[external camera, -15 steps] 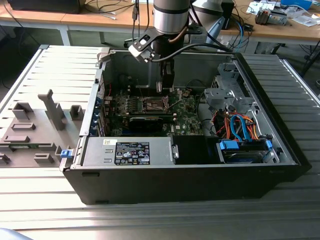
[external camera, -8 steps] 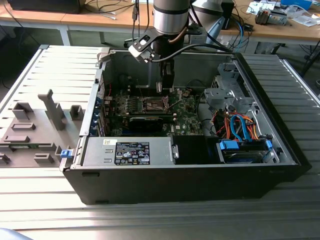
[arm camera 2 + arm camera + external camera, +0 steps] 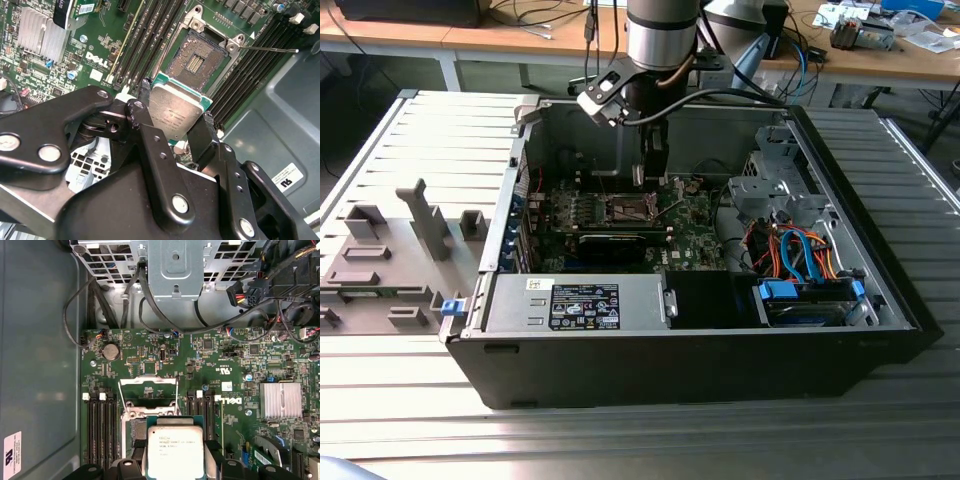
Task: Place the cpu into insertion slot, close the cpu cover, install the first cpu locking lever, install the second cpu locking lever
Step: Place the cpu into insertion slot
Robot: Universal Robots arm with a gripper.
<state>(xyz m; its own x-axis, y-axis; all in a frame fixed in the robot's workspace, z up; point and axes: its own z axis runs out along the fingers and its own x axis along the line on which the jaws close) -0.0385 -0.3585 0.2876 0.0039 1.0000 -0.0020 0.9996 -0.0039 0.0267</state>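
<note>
Here we go: the gripper (image 3: pixel 175 111) is clamped on the cpu (image 3: pixel 171 121), with 2 black fingers (image 3: pixel 201 137) pinching its opposite edges, so the chip sits right between the tips. Its silvery top faces up, away from the board (image 3: pixel 150 347), and it lies roughly flat to it. It's so near square that I can't call a long axis. The free edge points at the slot (image 3: pixel 197 60), which lies bare with its dark centre showing, just beyond the chip and apart from it. The cover (image 3: pixel 149 382) stands swung open on the slot's far side, and a thin lever (image 3: pixel 270 49) sticks out free beside it. In the exterior view, the arm (image 3: pixel 660 40) reaches down into the open case (image 3: pixel 880 300), over the board's middle.
</note>
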